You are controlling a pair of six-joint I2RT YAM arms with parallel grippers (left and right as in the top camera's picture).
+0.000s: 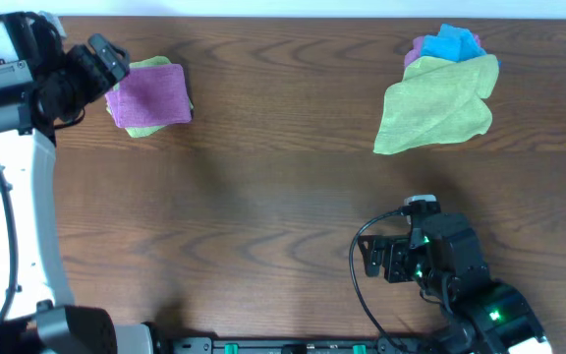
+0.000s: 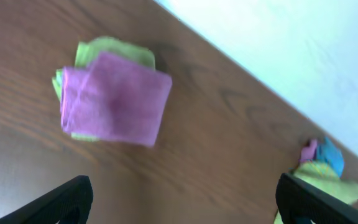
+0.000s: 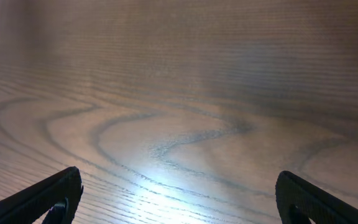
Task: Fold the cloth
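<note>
The purple cloth (image 1: 150, 93) lies folded into a small square at the far left of the table, on top of a folded lime-green cloth (image 1: 143, 126). In the left wrist view the purple cloth (image 2: 114, 99) sits well ahead of the fingers and is not touched. My left gripper (image 1: 114, 61) hangs just left of it, open and holding nothing, and the left wrist view shows the same gripper (image 2: 182, 199) with bare wood between its jaws. My right gripper (image 1: 373, 258) hovers at the front right, open over bare table (image 3: 179, 199).
At the back right lies a pile: a crumpled lime-green cloth (image 1: 435, 113), a bright blue cloth (image 1: 455, 44) and a bit of purple fabric (image 1: 421, 49). The same pile (image 2: 325, 171) shows far right in the left wrist view. The table's far edge (image 1: 283, 17) runs behind both stacks.
</note>
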